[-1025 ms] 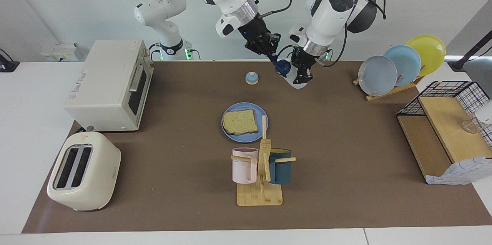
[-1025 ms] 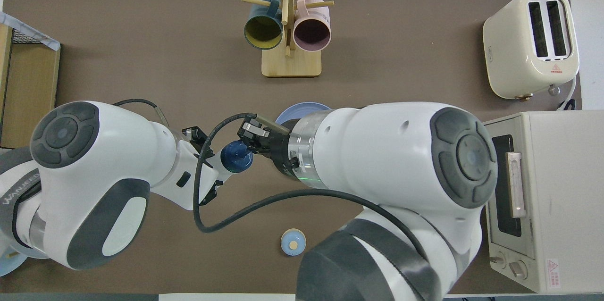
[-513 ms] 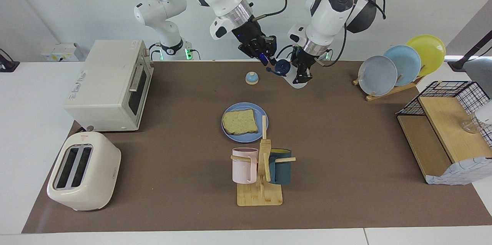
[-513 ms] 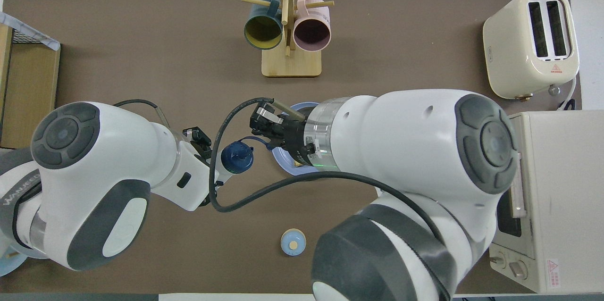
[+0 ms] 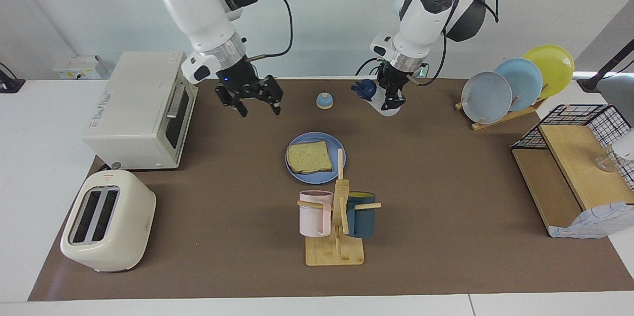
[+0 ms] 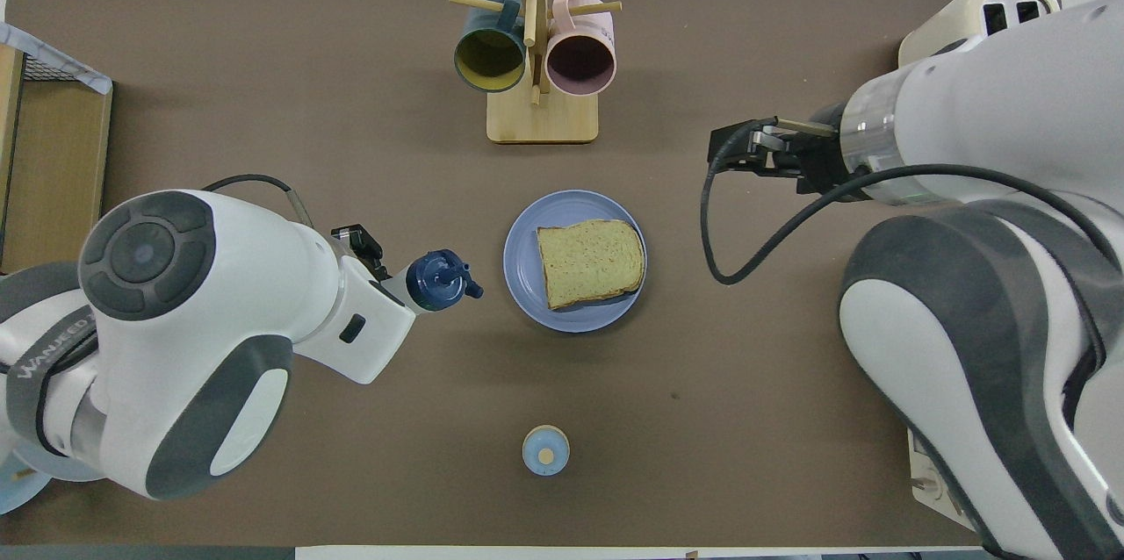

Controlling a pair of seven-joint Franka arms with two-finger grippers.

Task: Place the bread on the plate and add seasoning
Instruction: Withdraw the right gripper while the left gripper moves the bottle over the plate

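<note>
The bread (image 5: 308, 157) lies flat on the blue plate (image 5: 340, 150) in the middle of the mat; both also show in the overhead view, the bread (image 6: 588, 262) on the plate (image 6: 522, 279). My left gripper (image 5: 391, 100) is shut on the seasoning bottle (image 5: 382, 106) and holds it tilted above the mat beside the bell, apart from the plate. Its navy cap (image 6: 436, 279) points toward the plate, with a small flap sticking out. My right gripper (image 5: 259, 107) is open and empty, raised over the mat in front of the toaster oven.
A toaster oven (image 5: 143, 108) and a toaster (image 5: 106, 219) stand at the right arm's end. A small bell (image 5: 324, 100) sits near the robots. A mug rack (image 5: 337, 217) stands just past the plate. A plate rack (image 5: 515, 83) and a wire basket (image 5: 574, 167) are at the left arm's end.
My right gripper came off the bottle's cap, opened and swung away toward the toaster oven. The left gripper kept the bottle almost still. The plate and bread are uncovered in the overhead view.
</note>
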